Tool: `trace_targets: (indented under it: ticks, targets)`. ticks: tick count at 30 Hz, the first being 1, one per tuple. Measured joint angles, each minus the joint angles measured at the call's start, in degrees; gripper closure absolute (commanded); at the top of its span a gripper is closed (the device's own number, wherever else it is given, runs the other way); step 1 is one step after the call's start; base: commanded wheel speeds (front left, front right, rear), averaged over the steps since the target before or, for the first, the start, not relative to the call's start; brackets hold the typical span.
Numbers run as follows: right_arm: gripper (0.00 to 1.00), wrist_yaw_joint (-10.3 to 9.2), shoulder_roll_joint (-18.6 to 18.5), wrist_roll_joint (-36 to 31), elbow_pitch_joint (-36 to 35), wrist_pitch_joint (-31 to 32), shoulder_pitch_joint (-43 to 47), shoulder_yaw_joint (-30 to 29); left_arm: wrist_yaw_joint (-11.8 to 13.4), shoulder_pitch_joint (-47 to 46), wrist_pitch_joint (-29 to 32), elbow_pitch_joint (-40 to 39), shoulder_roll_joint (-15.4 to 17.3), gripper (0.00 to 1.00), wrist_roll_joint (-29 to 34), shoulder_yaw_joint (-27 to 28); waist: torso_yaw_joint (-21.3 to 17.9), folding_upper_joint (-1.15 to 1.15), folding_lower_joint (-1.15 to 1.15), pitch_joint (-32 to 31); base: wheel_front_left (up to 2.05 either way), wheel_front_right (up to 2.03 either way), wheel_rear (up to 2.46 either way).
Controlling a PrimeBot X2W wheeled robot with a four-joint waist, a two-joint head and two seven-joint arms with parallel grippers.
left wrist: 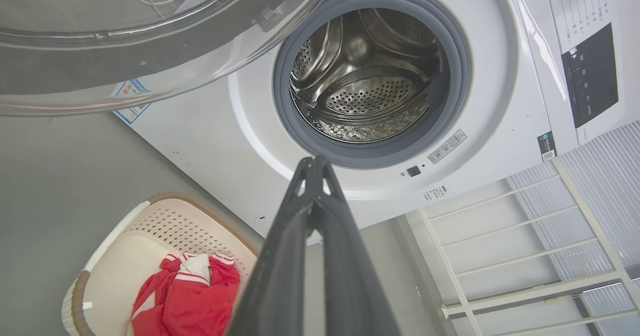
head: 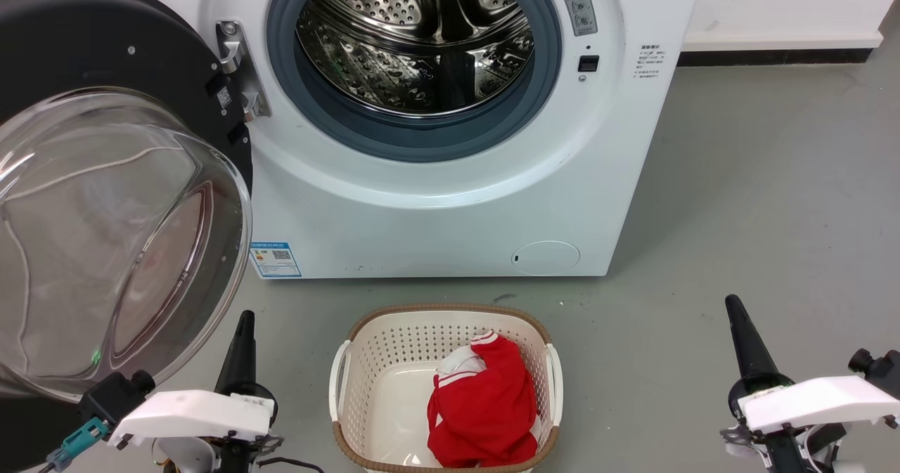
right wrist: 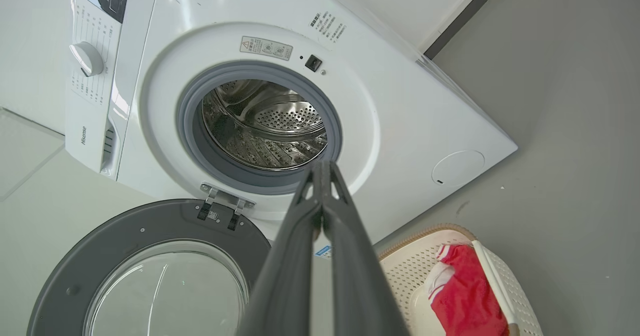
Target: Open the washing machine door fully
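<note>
The washing machine door (head: pixel 119 199) is hanging wide open on its hinge, out to the left of the steel drum mouth (head: pixel 415 51) (its glass bowl is bulging towards the room). The left gripper (head: pixel 245 317) is hovering near the door's lower rim, and the right gripper (head: pixel 732 303) is hovering well apart on the other side. Both are holding their fingers pressed together, gripping nothing. Between them a laundry basket (head: pixel 351 360) is sitting on the floor, carrying a red garment (head: pixel 485 403).

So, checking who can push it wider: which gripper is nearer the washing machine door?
Left. The left gripper sits close by the lower edge of the washing machine door; the right gripper is far off, beyond the laundry basket.
</note>
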Motion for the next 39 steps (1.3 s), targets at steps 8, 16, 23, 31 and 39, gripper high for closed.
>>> trace_targets:
  ticks: [8, 16, 23, 31, 39]
  targets:
    - [1.0, 0.0, 0.0, 6.5, 0.5, 1.3, -0.5, -0.6, -0.3, -0.4, 1.7, 0.5, 0.0, 1.0, -6.6, 0.4, 0.2, 0.0, 0.0, -0.1, 0.0, 0.0, 0.0]
    - [1.0, 0.0, -0.1, 11.3, 0.9, 2.2, -0.7, -1.1, -0.8, -0.8, 2.8, 0.7, 0.0, 1.0, -11.4, 0.8, 0.3, 0.0, 0.0, -0.1, 0.0, 0.0, 0.0]
    - [1.0, 0.0, -0.1, 15.1, 1.3, 2.9, -1.0, -1.5, -0.9, -1.0, 3.8, 0.9, 0.0, 1.0, -15.3, 1.1, 0.4, 0.0, 0.0, -0.1, 0.0, 0.0, 0.0]
    - [1.0, 0.0, 0.0, 19.3, 1.7, 3.5, -1.5, -2.0, -1.2, -1.1, 4.9, 1.1, 0.0, 1.0, -19.6, 1.4, 0.6, 0.0, 0.0, -0.2, 0.0, 0.0, 0.0]
    - [1.0, 0.0, 0.0, 23.2, 2.2, 4.5, -1.8, -2.5, -1.4, -1.3, 5.7, 1.4, -0.1, 1.0, -23.7, 1.7, 0.7, 0.0, 0.0, -0.2, 0.0, 0.0, 0.0]
